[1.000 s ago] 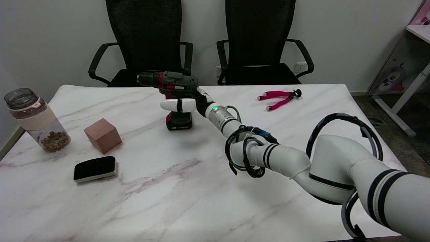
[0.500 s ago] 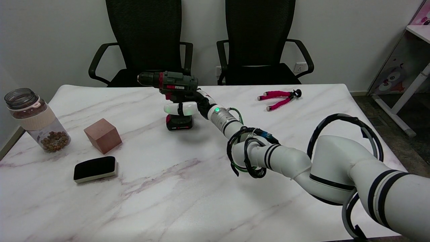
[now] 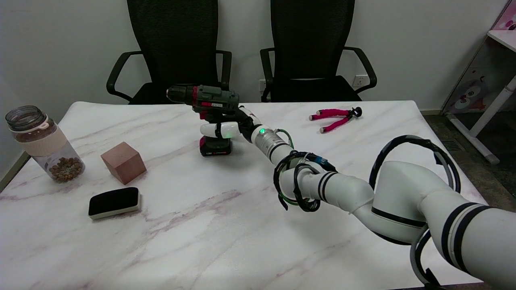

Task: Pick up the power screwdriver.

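Note:
The power screwdriver (image 3: 209, 98) is dark green and black with a red collar and a red-and-black battery base (image 3: 215, 146). It stands upright at the far middle of the marble table (image 3: 225, 225), chuck pointing left. My right hand (image 3: 227, 128) reaches in from the right and wraps the handle just below the body. A white finger lies across the handle's front, and the other fingers are hidden behind it. The base still looks to be resting on the table.
A jar (image 3: 42, 144) holding brown pieces stands at the left edge. Beside it sit a brown cube (image 3: 123, 162) and a black eraser (image 3: 114, 202). A pink-legged tripod lies at the far right. Two black chairs (image 3: 177, 48) stand behind the table.
My hand has slid a little right and lower on the handle and closed around it. The screwdriver's top has shifted slightly right, while its base stays in place.

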`<action>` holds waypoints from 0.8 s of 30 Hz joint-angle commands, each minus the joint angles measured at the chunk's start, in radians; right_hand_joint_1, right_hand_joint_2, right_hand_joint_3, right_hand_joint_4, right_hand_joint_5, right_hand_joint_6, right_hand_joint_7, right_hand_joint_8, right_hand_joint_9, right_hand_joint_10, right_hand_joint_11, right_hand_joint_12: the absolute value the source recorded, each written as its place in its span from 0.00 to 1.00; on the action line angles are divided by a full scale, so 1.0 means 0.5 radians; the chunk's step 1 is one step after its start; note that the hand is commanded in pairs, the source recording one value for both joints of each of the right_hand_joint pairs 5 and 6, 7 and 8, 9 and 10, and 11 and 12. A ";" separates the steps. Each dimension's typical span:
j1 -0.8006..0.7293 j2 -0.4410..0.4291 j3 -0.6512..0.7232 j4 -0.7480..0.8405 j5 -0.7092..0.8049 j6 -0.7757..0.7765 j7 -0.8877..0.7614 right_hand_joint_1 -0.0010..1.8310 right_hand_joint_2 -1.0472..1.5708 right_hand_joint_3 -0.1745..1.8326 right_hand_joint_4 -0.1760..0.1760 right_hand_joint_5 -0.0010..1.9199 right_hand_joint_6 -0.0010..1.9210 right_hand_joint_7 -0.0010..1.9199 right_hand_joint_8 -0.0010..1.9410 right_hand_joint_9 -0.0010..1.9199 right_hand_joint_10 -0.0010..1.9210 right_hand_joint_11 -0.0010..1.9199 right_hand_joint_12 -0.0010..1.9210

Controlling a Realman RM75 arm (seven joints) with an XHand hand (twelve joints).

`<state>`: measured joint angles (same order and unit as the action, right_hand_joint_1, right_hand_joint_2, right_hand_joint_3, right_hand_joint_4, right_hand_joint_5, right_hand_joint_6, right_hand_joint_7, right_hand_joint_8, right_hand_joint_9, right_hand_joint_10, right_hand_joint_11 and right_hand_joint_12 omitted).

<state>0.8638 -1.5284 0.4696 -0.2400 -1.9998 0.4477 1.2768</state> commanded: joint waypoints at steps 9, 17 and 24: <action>0.009 0.032 0.024 -0.064 0.002 0.059 0.017 0.60 0.48 0.51 0.97 0.37 0.37 0.37 0.36 0.33 0.33 0.08 0.08; 0.015 0.032 0.024 -0.073 0.002 0.052 0.017 0.60 0.45 0.53 1.00 0.35 0.35 0.35 0.34 0.28 0.28 0.09 0.09; 0.027 0.032 0.024 -0.085 0.002 0.043 0.021 0.59 0.39 0.58 1.00 0.31 0.31 0.31 0.31 0.22 0.22 0.12 0.12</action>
<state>0.8692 -1.5153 0.4792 -0.2652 -1.9988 0.4660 1.2837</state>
